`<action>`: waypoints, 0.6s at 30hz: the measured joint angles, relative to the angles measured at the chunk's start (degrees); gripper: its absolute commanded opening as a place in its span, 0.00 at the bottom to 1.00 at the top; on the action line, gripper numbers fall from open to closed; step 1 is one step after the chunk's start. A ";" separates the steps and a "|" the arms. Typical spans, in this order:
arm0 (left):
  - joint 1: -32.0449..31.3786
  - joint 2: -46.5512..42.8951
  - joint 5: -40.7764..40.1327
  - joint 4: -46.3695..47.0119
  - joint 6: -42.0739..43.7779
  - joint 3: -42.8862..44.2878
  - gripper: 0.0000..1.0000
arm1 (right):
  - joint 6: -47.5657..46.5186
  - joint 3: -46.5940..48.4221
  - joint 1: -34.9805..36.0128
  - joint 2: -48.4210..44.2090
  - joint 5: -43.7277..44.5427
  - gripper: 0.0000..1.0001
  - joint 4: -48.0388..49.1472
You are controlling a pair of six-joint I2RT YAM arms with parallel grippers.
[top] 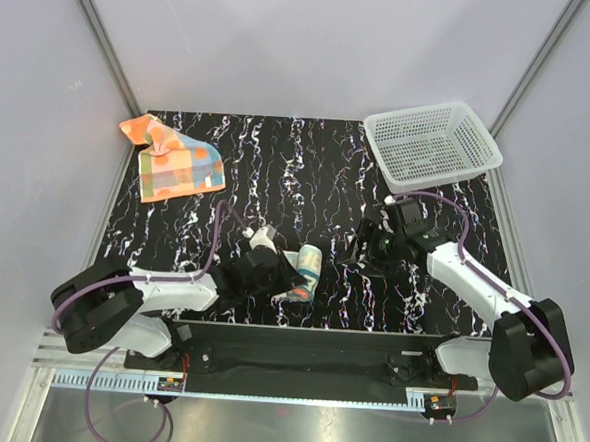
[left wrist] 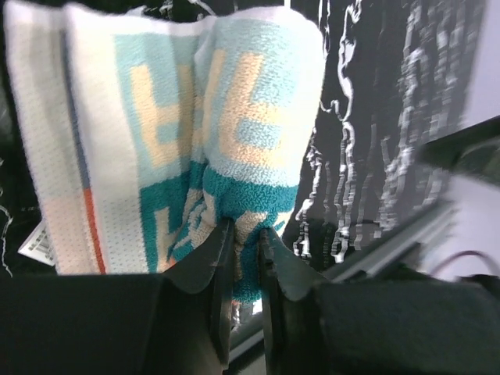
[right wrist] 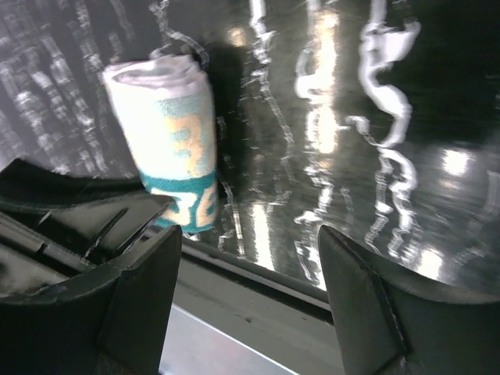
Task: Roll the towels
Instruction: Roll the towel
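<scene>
The cream towel with teal and orange lettering (top: 306,272) lies rolled near the table's front middle. My left gripper (top: 284,276) is shut on its near teal edge; in the left wrist view the fingers (left wrist: 221,258) pinch the cloth (left wrist: 226,133) between them. My right gripper (top: 356,253) stands open to the right of the roll, apart from it, with nothing between its fingers (right wrist: 148,273); the roll (right wrist: 168,144) shows upper left in its view. The orange towel with coloured patches (top: 174,161) lies partly bunched at the back left.
A white mesh basket (top: 432,141) stands at the back right corner. The table is black with white marbling (top: 298,171). Grey walls close in on both sides. The metal rail (top: 305,392) runs along the near edge.
</scene>
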 measured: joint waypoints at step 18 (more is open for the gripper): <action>5.66 7.10 9.40 38.14 -23.89 -19.06 0.00 | 7.82 -14.47 9.03 9.88 -8.70 0.77 42.73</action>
